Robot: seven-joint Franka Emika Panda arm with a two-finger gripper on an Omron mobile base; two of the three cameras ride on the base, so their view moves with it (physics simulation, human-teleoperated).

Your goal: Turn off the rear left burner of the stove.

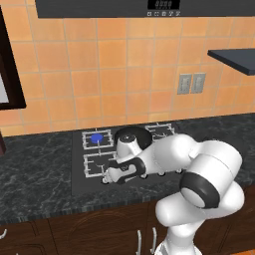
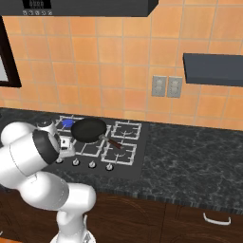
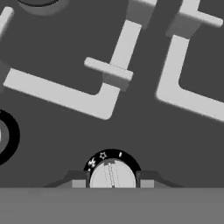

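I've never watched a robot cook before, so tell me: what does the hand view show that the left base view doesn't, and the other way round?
Hand view alone: a silver knob close up between the gripper's fingertips, with small markings on its black dial ring.

Left base view alone: the rear left burner glowing blue, the frying pan, the tiled wall and wall outlets.

Both: the stove's black top and grey grates.
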